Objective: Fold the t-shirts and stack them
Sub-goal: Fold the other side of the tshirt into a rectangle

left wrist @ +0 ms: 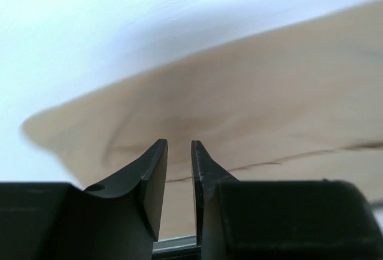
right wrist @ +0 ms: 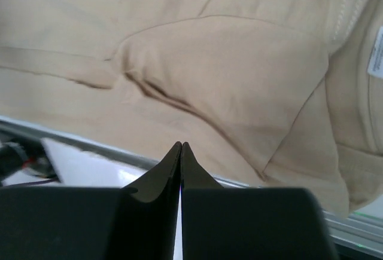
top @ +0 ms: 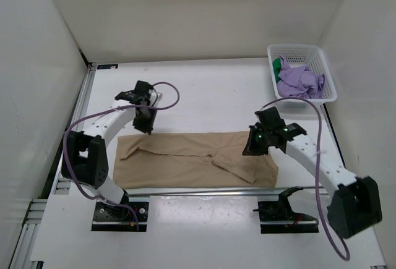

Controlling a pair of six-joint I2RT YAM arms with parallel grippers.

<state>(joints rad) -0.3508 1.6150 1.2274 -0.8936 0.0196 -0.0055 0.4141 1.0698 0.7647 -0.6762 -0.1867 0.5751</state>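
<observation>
A tan t-shirt (top: pixel 192 167) lies folded into a long band across the near part of the white table, its sleeve and collar end to the right. In the right wrist view the tan t-shirt (right wrist: pixel 227 69) shows a folded sleeve and a neck label. My left gripper (top: pixel 147 122) hovers just past the band's far left edge, slightly open with nothing between its fingers (left wrist: pixel 157 164). Over the band's right part, my right gripper (top: pixel 253 146) is shut and empty (right wrist: pixel 181 144). The light purple t-shirt (top: pixel 299 80) and the green t-shirt (top: pixel 276 66) lie crumpled in the basket.
The white lattice basket (top: pixel 330 89) stands at the back right corner. A metal rail (top: pixel 204 190) runs along the table's near edge, just below the tan shirt. White walls close in the left, back and right sides.
</observation>
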